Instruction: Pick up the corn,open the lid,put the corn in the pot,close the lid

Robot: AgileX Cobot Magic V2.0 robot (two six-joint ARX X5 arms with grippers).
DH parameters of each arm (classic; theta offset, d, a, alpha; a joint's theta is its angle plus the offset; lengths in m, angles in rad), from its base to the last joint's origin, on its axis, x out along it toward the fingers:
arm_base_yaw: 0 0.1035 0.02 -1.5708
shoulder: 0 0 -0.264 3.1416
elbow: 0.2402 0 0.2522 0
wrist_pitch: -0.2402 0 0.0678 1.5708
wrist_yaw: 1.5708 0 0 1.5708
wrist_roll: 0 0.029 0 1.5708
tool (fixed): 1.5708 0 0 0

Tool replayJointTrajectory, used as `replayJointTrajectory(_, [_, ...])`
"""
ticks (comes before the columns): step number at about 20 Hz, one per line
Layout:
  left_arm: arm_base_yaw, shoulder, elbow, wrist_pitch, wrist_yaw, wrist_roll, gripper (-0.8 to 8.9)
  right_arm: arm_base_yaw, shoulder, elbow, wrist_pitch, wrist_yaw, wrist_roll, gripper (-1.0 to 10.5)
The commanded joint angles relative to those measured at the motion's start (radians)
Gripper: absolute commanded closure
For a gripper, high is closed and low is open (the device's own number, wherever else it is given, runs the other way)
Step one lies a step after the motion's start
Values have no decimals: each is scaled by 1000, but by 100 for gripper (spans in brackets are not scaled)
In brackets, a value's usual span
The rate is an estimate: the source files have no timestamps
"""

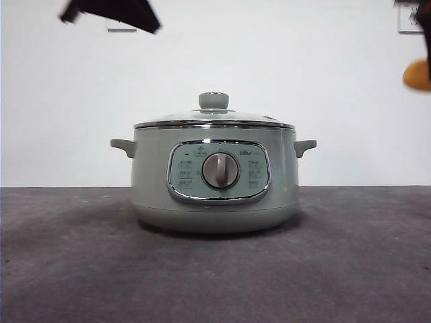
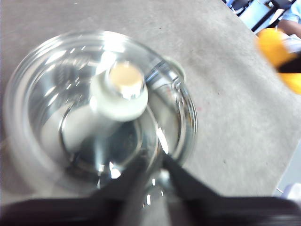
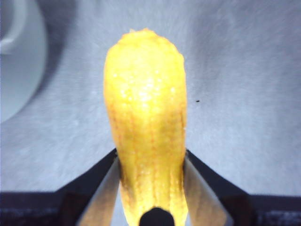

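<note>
The pale green pot (image 1: 215, 195) stands mid-table with the lid (image 1: 214, 120) shut on it, its green knob (image 1: 213, 101) on top. My right gripper (image 3: 150, 160) is shut on the yellow-orange corn (image 3: 146, 108) and holds it high above the table to the right of the pot; the corn shows at the front view's right edge (image 1: 417, 75) and in the left wrist view (image 2: 277, 47). My left gripper (image 2: 153, 162) hovers above the lid (image 2: 94, 108), off to one side of the knob (image 2: 123, 89), jaws close together and empty. Its arm shows at the top left (image 1: 114, 13).
The dark grey table (image 1: 215, 282) spreads around the pot, with a white wall behind. The pot's side handles (image 1: 122, 145) stick out left and right. Part of the pot (image 3: 19, 56) shows beside the held corn in the right wrist view.
</note>
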Motion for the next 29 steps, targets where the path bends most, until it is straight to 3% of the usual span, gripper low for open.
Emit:
replayJointTrajectory(1, [-24, 110, 100, -30, -16, 2, 462, 1, -80, -3, -31, 4, -4, 954])
replayJointTrajectory(3, [-50, 211, 222, -100, -97, 11, 269, 1, -153, -3, -63, 3, -4, 954])
replayJointTrajectory(5, [-72, 285, 321, -143, -144, 40, 189, 1, -205, -3, -83, 3, -4, 954])
replayJointTrajectory(10, [-122, 438, 513, -202, -252, 47, 188, 1, -280, -3, -128, 3, -4, 954])
replayJointTrajectory(14, [-153, 488, 528, -199, -275, 49, 189, 1, -297, -5, -143, 3, -5, 953])
replayJointTrajectory(19, [-189, 510, 528, -189, -419, 50, 197, 1, -297, -5, -143, 3, -5, 953])
replayJointTrajectory(21, [-192, 510, 528, -200, -419, 38, 280, 1, -297, -5, -143, 3, -5, 953])
replayJointTrajectory(28, [-193, 548, 528, -223, -423, 28, 290, 1, -297, -5, -143, 3, -5, 953])
replayJointTrajectory(29, [-194, 552, 528, -223, -423, 28, 354, 1, -297, -5, -143, 3, -5, 953])
